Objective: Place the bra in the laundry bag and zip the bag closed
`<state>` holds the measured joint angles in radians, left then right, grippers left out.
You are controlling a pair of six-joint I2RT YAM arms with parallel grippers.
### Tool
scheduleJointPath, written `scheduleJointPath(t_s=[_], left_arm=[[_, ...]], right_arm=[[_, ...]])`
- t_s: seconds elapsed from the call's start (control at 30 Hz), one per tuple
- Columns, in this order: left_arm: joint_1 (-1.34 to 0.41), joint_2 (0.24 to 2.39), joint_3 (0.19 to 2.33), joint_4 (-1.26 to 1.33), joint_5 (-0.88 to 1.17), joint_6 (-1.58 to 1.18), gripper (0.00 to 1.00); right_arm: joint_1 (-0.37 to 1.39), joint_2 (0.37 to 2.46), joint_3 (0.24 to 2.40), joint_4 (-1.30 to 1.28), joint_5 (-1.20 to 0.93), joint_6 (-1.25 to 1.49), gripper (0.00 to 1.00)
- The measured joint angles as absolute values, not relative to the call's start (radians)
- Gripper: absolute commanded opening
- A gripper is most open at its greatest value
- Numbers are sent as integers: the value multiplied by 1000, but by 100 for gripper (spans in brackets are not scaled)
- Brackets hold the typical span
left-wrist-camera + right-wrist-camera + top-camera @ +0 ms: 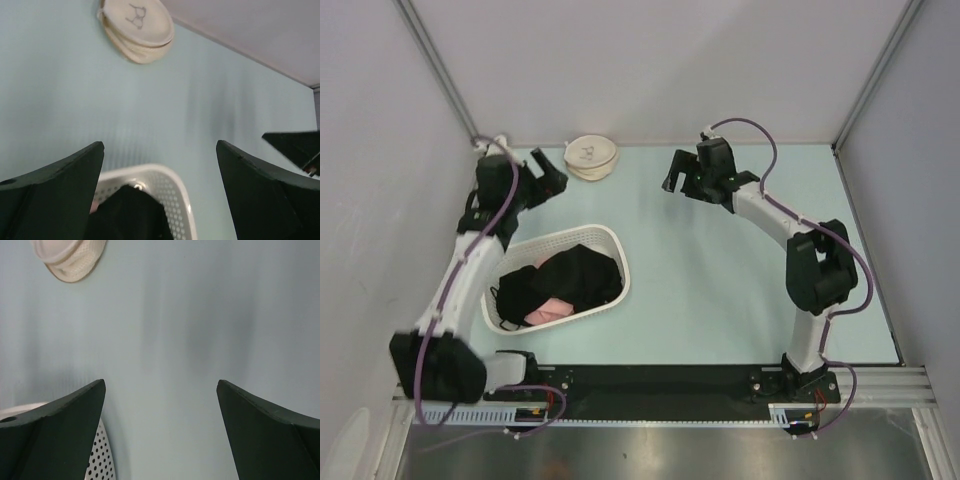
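The laundry bag (591, 157), a round cream mesh pouch with a small dark logo, lies shut at the back of the table; it also shows in the left wrist view (137, 27) and the right wrist view (70, 257). The bra (518, 287) is black fabric with a thin strap. It lies in a white perforated basket (616, 243) among other dark cloth (130, 210). My left gripper (552, 172) (160, 150) hangs open and empty, just left of the bag and above the basket's far end. My right gripper (672, 176) (161, 390) is open and empty, right of the bag.
The basket (170, 175) (102, 460) also holds a dark cloth (585, 272) and a pink garment (548, 310). Grey walls close the table's back and both sides. The right gripper's tip (295, 147) shows at the edge of the left wrist view.
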<state>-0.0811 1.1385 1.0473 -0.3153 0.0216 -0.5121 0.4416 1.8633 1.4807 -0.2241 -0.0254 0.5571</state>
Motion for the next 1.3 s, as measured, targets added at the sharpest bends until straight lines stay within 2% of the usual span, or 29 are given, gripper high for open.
scheduleJointPath(t_s=[0.07, 0.2, 0.4, 0.47, 0.63, 0.8, 0.83, 0.9, 1.03, 1.17, 1.3], left_arm=[[-64, 1328, 1183, -303, 93, -513, 100], [-43, 1681, 1478, -311, 165, -547, 98], [-27, 2037, 1710, -294, 188, -723, 88], [-27, 2114, 1745, -265, 190, -798, 82], [-27, 2252, 1803, -198, 182, -969, 72], [-28, 2340, 1824, -134, 159, -1127, 61], [-30, 2354, 1827, -129, 152, -1156, 52], [-32, 2392, 1859, -130, 138, -1215, 42], [-35, 2440, 1916, -139, 114, -1298, 0], [-37, 2440, 1932, -143, 101, -1301, 0], [-44, 2420, 1935, -142, 114, -1243, 0]], right_arm=[[442, 1896, 1527, -276, -41, 534, 100], [442, 1879, 1466, -313, -118, 495, 100], [493, 1731, 1185, -292, -223, 511, 100], [573, 1645, 1095, -286, -222, 525, 100], [726, 1444, 966, -264, -233, 549, 100], [776, 1238, 897, -286, -203, 548, 100], [779, 1191, 885, -297, -190, 548, 100], [780, 1101, 866, -322, -162, 547, 100], [775, 956, 813, -350, -113, 551, 100], [763, 914, 776, -383, -86, 558, 100], [722, 974, 770, -389, -83, 558, 100]])
